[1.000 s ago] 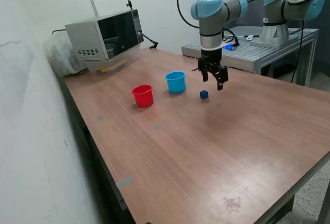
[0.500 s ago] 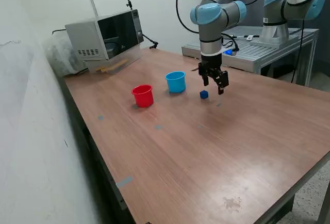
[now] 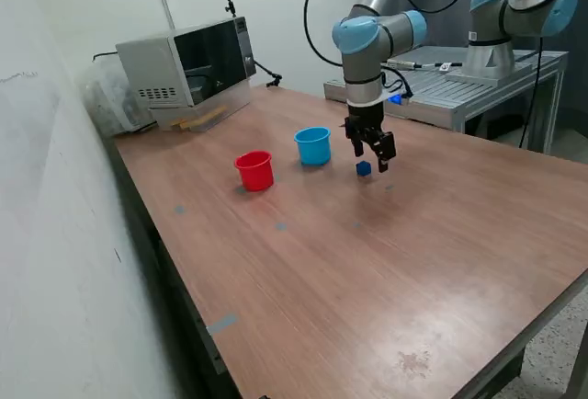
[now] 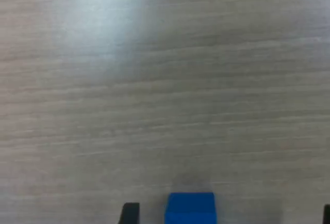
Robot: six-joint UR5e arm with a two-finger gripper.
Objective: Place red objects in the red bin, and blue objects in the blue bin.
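Exterior view first: a long brown wood-grain laminate table (image 3: 386,261) runs beside a plain white wall (image 3: 55,233). At the far end sits a silver microwave with a dark door (image 3: 188,59), and behind the table there's a grey metal bench (image 3: 496,82) carrying a second robot base. A few small grey marks dot the tabletop. The small round red plastic cup (image 3: 254,170) and the small round light blue plastic cup (image 3: 313,145) stand upright near each other, blue one on the exterior view's right. The small dark blue cube (image 3: 364,168) lies on the table further right, apart from the blue cup. The black two-finger gripper (image 3: 371,145) hangs just above that cube, fingers spread and holding nothing.

Wrist view: mostly pale, blurry wood grain with a soft glare patch. The blue cube (image 4: 190,208) sits at the frame's edge, between two dark fingertips (image 4: 130,212) that stand clear of it.
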